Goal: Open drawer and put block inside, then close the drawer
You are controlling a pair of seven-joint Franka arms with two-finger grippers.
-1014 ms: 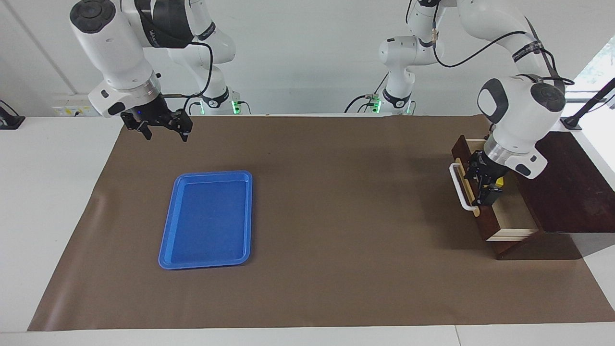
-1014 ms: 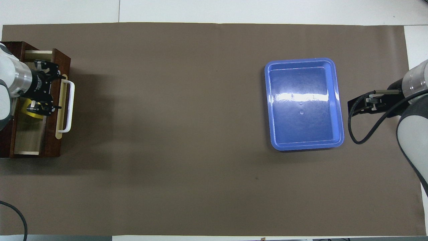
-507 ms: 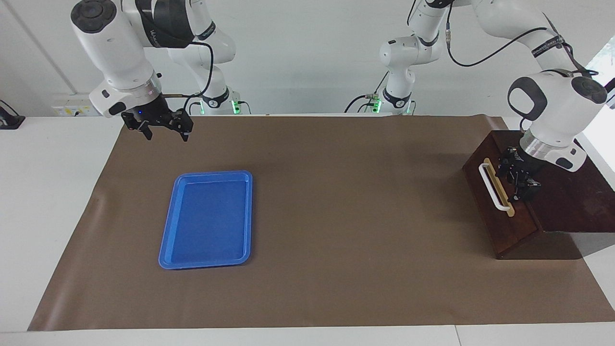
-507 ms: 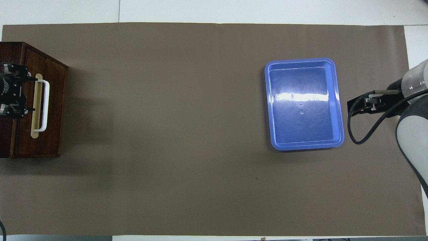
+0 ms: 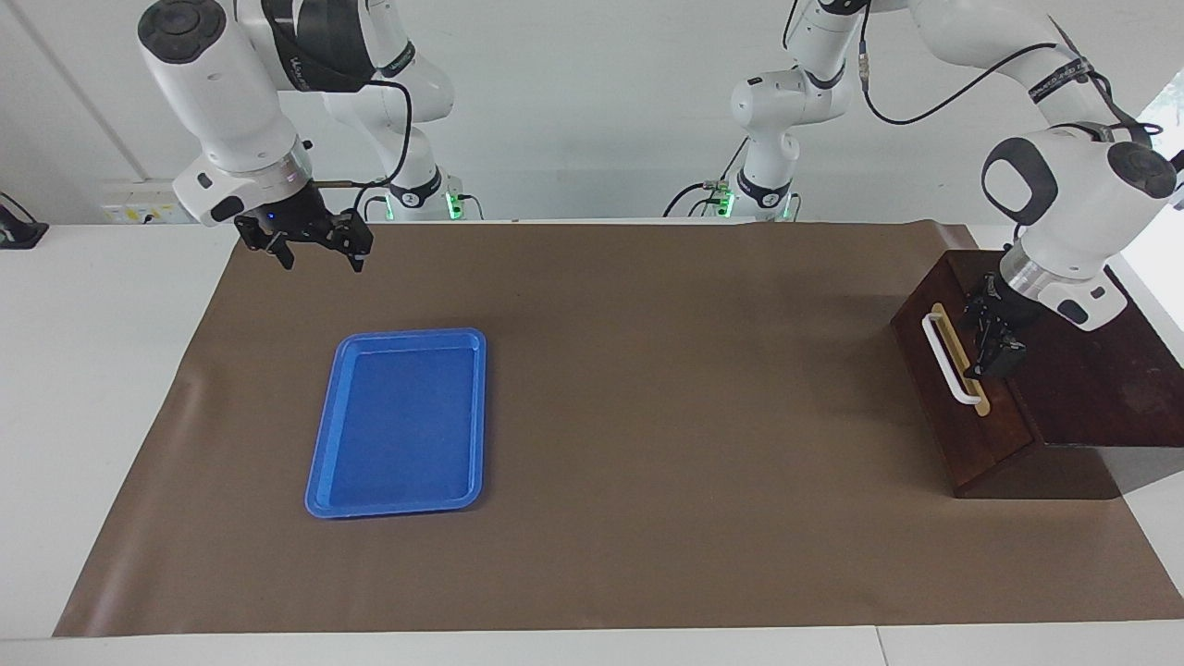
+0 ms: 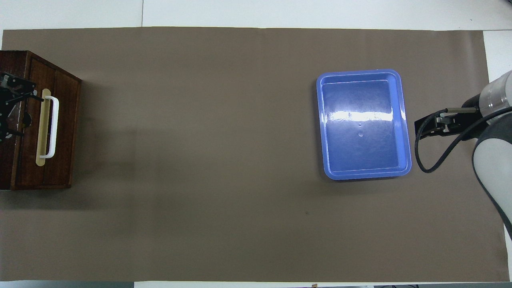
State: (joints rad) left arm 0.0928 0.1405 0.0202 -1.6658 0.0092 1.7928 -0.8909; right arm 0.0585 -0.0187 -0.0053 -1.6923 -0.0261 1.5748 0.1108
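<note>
Since a second ago the drawer (image 5: 953,370) has been pushed shut; the block is hidden. Left hand (image 5: 992,340), open, is held just above its handle (image 5: 948,359). Right hand (image 5: 314,245) waits open. No writing is readable.

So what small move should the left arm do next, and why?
Probably lift the left gripper clear of the box. The drawer sits shut, its front flush, no block in view, and the open jaws hold nothing. The right gripper waits over the table's edge.
</note>
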